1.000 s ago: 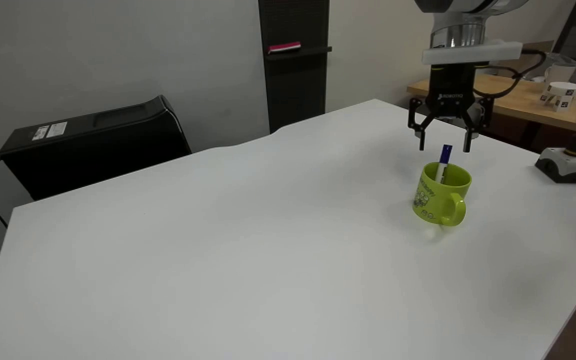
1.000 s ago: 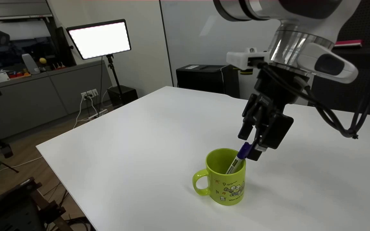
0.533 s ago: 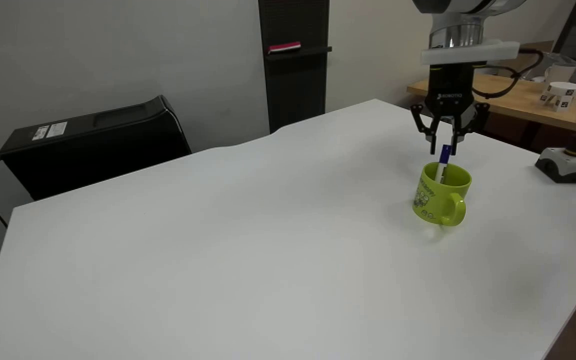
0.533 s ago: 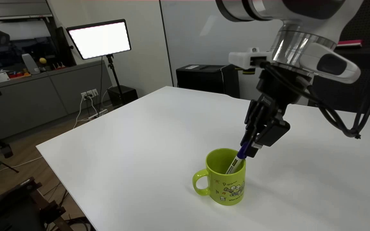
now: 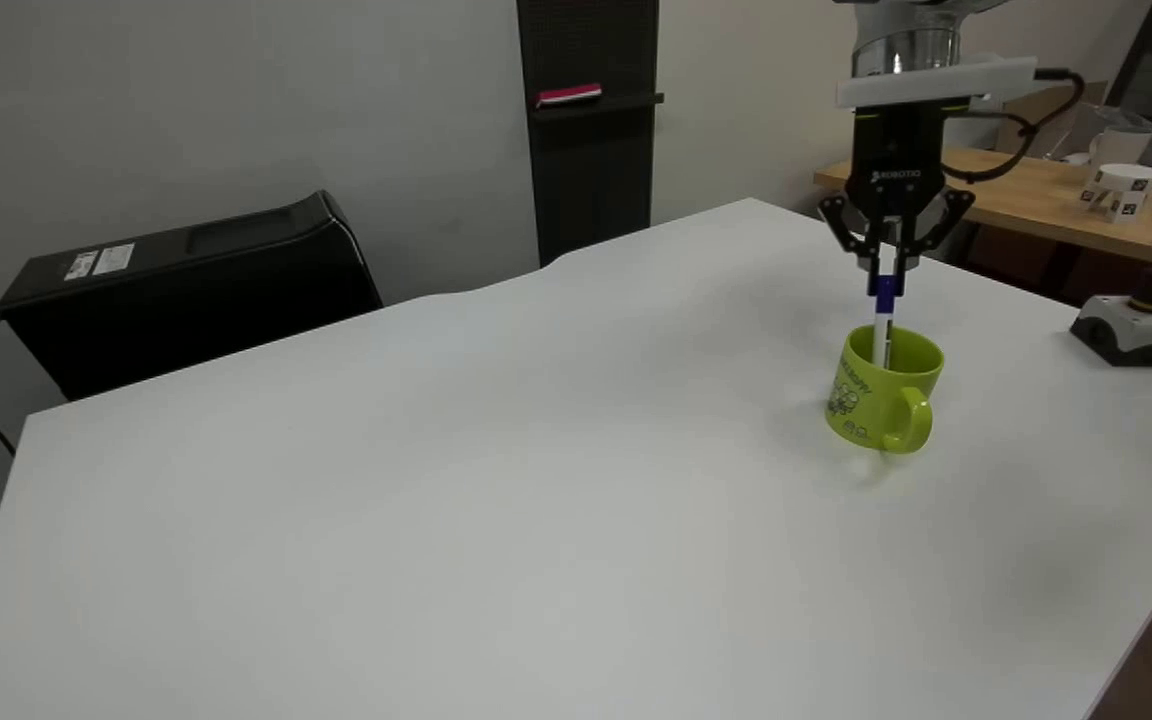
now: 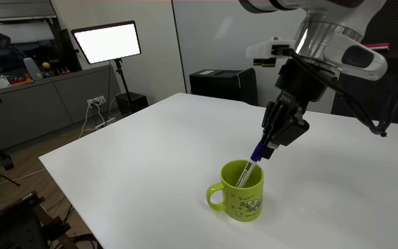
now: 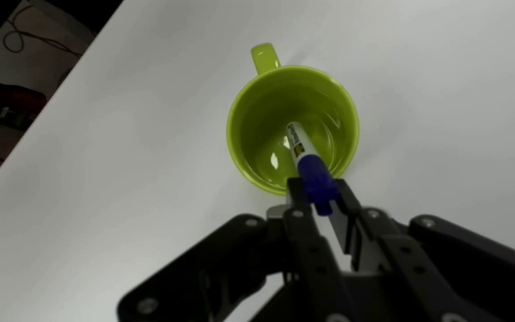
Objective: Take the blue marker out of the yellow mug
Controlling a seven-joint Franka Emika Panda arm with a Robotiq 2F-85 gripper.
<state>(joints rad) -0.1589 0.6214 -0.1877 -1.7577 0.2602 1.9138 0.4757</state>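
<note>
The yellow mug (image 6: 242,197), lime with cartoon print, stands upright on the white table in both exterior views. My gripper (image 7: 321,189) is over the mug's rim on the side away from the handle, its two fingers shut on the dark blue cap of the blue marker (image 7: 313,172). The marker's white body (image 6: 246,173) slants down into the mug, and its lower end is still inside the cup, below the rim. Whether that end touches the bottom cannot be made out. In an exterior view the gripper (image 5: 886,287) points down with the cap pinched between its tips.
A grey and black push-button box (image 5: 1136,330) sits near the table's edge. Behind it is a wooden table (image 5: 996,185) with white cups. A black case (image 5: 186,290) stands past the far edge, and a lit panel lamp (image 6: 107,42) is on a stand.
The fingers have come together on the marker's cap. Gripper and marker have risen slightly, so more of the white body shows above the rim. The mug has barely moved.
</note>
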